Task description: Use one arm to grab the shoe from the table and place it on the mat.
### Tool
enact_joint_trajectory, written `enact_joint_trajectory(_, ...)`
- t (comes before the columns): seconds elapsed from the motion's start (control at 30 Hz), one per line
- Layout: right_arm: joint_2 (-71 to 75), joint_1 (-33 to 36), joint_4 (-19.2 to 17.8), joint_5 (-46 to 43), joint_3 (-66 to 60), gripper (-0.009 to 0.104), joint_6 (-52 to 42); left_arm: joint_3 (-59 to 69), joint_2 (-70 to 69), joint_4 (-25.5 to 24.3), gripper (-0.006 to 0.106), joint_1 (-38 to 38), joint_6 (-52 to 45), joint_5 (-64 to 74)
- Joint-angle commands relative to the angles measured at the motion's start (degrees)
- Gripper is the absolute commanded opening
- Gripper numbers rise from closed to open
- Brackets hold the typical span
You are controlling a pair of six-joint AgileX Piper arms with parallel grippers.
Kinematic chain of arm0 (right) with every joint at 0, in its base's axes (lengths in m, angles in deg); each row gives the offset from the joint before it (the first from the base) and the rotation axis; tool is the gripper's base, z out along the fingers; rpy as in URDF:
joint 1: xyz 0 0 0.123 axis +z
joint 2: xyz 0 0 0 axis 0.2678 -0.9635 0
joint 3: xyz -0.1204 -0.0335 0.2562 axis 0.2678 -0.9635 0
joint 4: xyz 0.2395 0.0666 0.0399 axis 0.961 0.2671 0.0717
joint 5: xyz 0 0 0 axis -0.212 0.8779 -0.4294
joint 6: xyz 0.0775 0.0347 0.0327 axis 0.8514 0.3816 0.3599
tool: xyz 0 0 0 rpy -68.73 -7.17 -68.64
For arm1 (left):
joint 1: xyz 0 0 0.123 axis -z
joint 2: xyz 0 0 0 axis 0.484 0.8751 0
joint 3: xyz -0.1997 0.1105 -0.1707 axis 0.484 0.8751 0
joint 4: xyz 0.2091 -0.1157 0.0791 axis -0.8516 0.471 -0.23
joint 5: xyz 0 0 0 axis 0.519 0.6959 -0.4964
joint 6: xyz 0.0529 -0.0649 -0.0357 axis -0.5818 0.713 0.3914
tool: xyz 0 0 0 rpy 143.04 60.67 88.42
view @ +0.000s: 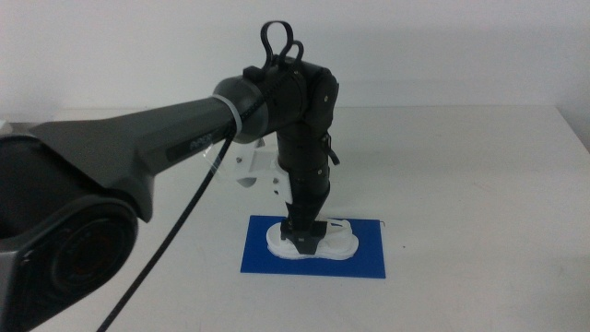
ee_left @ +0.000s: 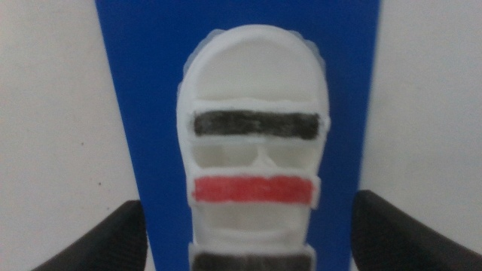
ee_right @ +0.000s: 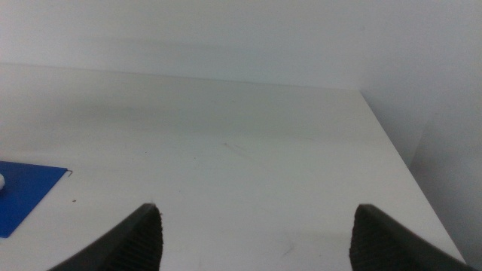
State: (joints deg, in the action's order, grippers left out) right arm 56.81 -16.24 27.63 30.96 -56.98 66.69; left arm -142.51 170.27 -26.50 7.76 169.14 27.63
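Observation:
The white shoe (view: 342, 242) with black and red straps lies on the dark-blue mat (view: 369, 259) on the white table (view: 479, 184). The left arm reaches in from the left, and its gripper (view: 302, 240) points straight down over the shoe. In the left wrist view the shoe (ee_left: 252, 158) lies along the mat (ee_left: 143, 90). The left gripper (ee_left: 248, 214) is open, its jaws standing wide on either side of the shoe and apart from it. The right gripper (ee_right: 256, 218) is open and empty over bare table, out of the middle view.
The right wrist view shows a corner of the mat (ee_right: 22, 192) and the table's far right edge (ee_right: 392, 143). A white bracket (view: 258, 171) hangs under the left arm's wrist.

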Motion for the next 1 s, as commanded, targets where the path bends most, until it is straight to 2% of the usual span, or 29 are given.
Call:
enact_joint_trajectory(0.0, 1.49, -0.04, -0.52, -4.37, -0.28, 0.064, -0.45, -1.65, -6.01, -1.22, 0.094, -0.01, 0.34, 5.26)
enact_joint_trajectory(0.17, 1.49, -0.04, -0.52, -4.37, -0.28, 0.064, -0.45, -1.7, -13.61, -8.24, 0.094, -0.98, -5.27, 5.21)
enact_joint_trajectory(0.33, 1.49, -0.04, -0.52, -4.37, -0.28, 0.064, -0.45, -1.7, -22.14, -18.54, 0.094, -1.55, -21.21, 5.21)
enact_joint_trajectory(0.43, 1.49, -0.04, -0.52, -4.37, -0.28, 0.064, -0.45, -1.7, -26.57, -27.78, 0.094, -1.55, -39.72, 5.21)
enact_joint_trajectory(0.5, 1.49, -0.04, -0.52, -4.37, -0.28, 0.064, -0.45, -1.7, -28.97, -36.99, 0.094, -1.55, -57.02, 5.17)
enact_joint_trajectory(0.57, 1.49, -0.04, -0.52, -4.37, -0.28, 0.064, -0.45, -1.7, -30.86, -41.64, 0.094, -1.55, -74.72, 5.17)
enact_joint_trajectory(0.6, 1.49, -0.04, -0.52, -4.37, -0.28, 0.064, -0.45, -1.63, -31.85, -42.56, 0.094, -1.48, -83.94, 5.17)
enact_joint_trajectory(0.7, 1.49, -0.04, -0.52, -4.37, -0.28, 0.064, -0.45, -1.58, -34.64, -42.87, 0.094, -2.0, -101.0, 5.17)
enact_joint_trajectory(0.83, 1.49, -0.04, -0.52, -4.37, -0.28, 0.064, -0.45, 0.26, -39.09, -40.38, 0.094, -5.71, -106.86, 4.86)
enact_joint_trajectory(0.97, 1.49, -0.04, -0.52, -4.37, -0.28, 0.064, -0.45, 11.31, -49.36, -34.97, 0.094, -11.03, -106.57, -2.86)
